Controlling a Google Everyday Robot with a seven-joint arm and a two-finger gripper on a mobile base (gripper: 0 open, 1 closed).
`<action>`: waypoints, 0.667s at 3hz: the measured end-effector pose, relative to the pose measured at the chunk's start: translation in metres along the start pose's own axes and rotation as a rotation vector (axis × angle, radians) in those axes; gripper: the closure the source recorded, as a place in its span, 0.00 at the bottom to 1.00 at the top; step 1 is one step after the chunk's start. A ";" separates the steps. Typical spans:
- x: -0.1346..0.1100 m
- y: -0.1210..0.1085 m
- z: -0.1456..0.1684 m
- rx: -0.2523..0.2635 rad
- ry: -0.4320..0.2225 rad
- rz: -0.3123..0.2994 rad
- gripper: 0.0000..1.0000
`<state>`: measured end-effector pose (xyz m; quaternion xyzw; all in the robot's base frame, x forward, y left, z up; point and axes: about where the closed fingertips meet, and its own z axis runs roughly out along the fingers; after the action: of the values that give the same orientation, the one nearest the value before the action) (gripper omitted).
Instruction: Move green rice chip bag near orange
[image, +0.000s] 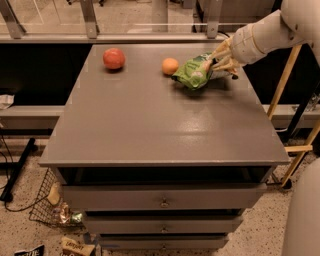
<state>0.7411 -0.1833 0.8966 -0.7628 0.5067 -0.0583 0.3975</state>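
The green rice chip bag (194, 71) lies at the back right of the grey tabletop (160, 120), its left end at the orange (170, 66). My gripper (218, 62) reaches in from the right and is opening at the bag's right end, with the bag at or just above the surface. The bag and the orange show no gap between them.
A larger red-orange round fruit (114, 58) sits at the back left of the table. Drawers (162, 202) are below the top. A wire basket (52, 210) and snack bags lie on the floor at left. A wooden frame (287, 80) stands at right.
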 end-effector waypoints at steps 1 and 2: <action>-0.001 0.001 0.004 -0.005 -0.004 0.000 0.58; -0.002 0.002 0.008 -0.009 -0.008 0.000 0.35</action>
<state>0.7428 -0.1778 0.8906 -0.7647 0.5054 -0.0528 0.3962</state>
